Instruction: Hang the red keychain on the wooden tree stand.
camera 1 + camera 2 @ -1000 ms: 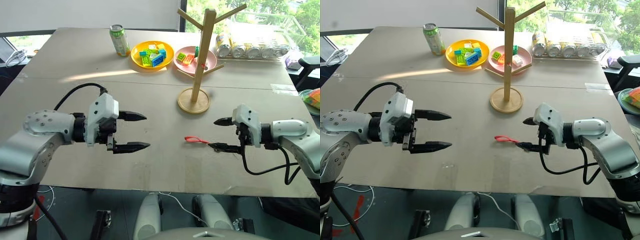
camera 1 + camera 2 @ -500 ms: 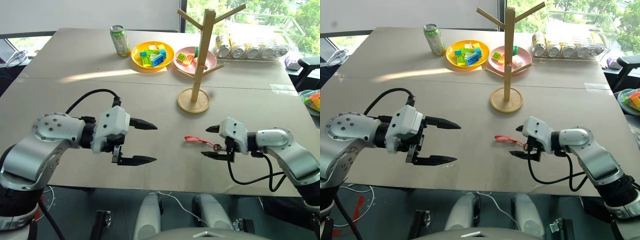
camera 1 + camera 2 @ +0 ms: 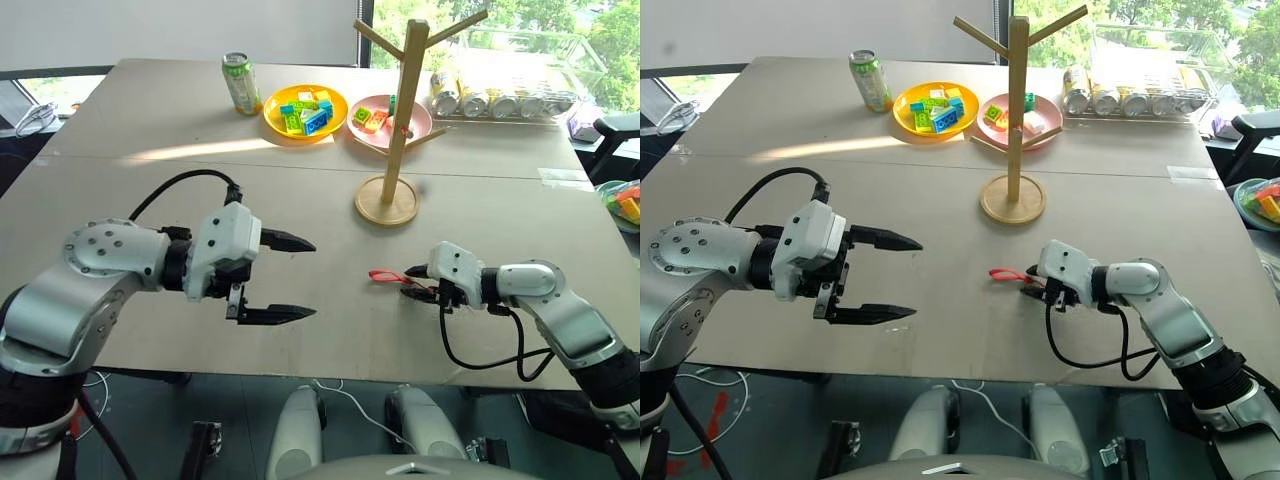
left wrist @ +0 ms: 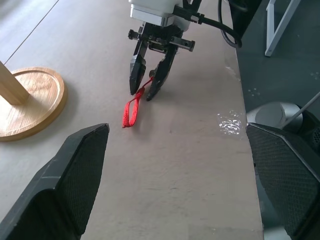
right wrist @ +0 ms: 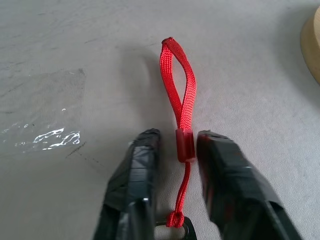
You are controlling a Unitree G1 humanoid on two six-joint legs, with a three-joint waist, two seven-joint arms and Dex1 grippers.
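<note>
Red keychain (image 5: 179, 105) flat on the bench (image 3: 330, 210), loop reaching away from the right gripper (image 4: 148, 92), thin cord end between its jaws. Jaws drawn narrow on the cord's red clasp. Wooden tree stand (image 3: 397, 120) near, farther back. Left gripper (image 3: 288, 277) well apart, jaws wide, holding nothing.

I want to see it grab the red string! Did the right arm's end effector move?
Yes. The right end effector came down onto the table and is closing around the red keychain.
</note>
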